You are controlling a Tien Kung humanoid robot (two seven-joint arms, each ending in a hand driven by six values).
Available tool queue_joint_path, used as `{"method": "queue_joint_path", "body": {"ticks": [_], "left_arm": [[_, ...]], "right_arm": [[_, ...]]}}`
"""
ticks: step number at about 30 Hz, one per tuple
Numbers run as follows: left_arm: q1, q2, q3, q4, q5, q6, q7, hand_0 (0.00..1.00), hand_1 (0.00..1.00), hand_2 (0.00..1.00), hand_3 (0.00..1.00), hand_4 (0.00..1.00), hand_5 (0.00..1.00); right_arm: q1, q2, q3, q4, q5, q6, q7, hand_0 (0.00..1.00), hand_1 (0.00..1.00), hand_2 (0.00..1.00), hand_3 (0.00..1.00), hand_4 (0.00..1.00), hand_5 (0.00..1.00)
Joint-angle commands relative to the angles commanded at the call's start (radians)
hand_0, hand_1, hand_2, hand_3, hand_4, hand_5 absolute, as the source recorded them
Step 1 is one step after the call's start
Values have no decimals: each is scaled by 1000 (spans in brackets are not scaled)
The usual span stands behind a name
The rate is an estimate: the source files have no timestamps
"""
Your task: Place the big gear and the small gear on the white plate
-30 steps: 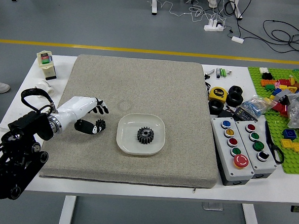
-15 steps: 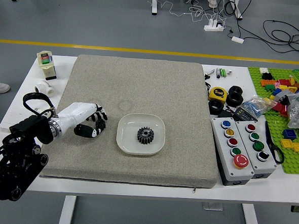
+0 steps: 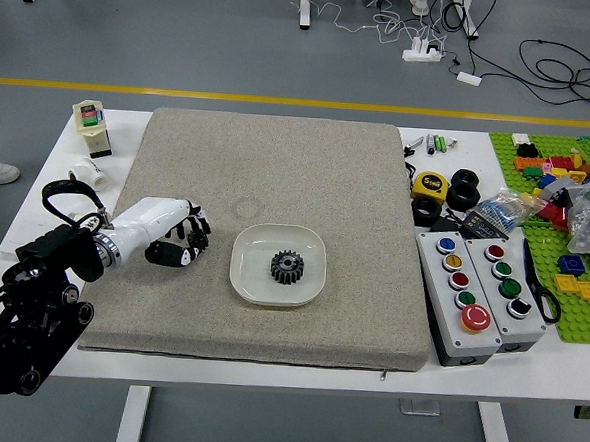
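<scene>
Black big gear (image 3: 287,268) on white plate (image 3: 243,286), left hand (image 3: 185,236) curled, apparently around small gear (image 3: 201,241)

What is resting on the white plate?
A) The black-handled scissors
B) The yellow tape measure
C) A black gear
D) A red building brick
C: a single black toothed gear lies near the middle of the white plate, with bare plate all around it.
</scene>
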Motion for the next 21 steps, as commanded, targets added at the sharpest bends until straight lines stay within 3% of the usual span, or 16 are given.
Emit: {"method": "queue_joint_path", "body": {"ticks": [5,7,13,17,18,21], "left_arm": [[1,0,0,-26,0,20,2,303,424,483,565,116,2],[1,0,4,-46,0,31,3,297,414,474,561,72,2],[1,3,66,-161,0,79,5,297,409,472,563,80,2],[-1,6,133,-225,0,81,2,297,409,472,563,80,2],[-2,7,140,-231,0,80,2,309,436,496,576,229,2],[-4,11,192,-249,0,68,0,309,436,496,576,229,2]], "right_arm": [[0,0,2,0,-3,0,0,658,672,752,564,757,609],[1,0,3,0,-4,0,0,658,672,753,564,756,607],[-1,0,3,0,-4,0,0,658,672,753,564,756,606],[-2,0,1,0,-1,0,-1,658,672,753,564,756,606],[-2,0,1,0,-1,0,-1,658,672,753,564,756,607],[-3,0,0,0,-2,0,-1,658,672,753,564,756,607]]}}
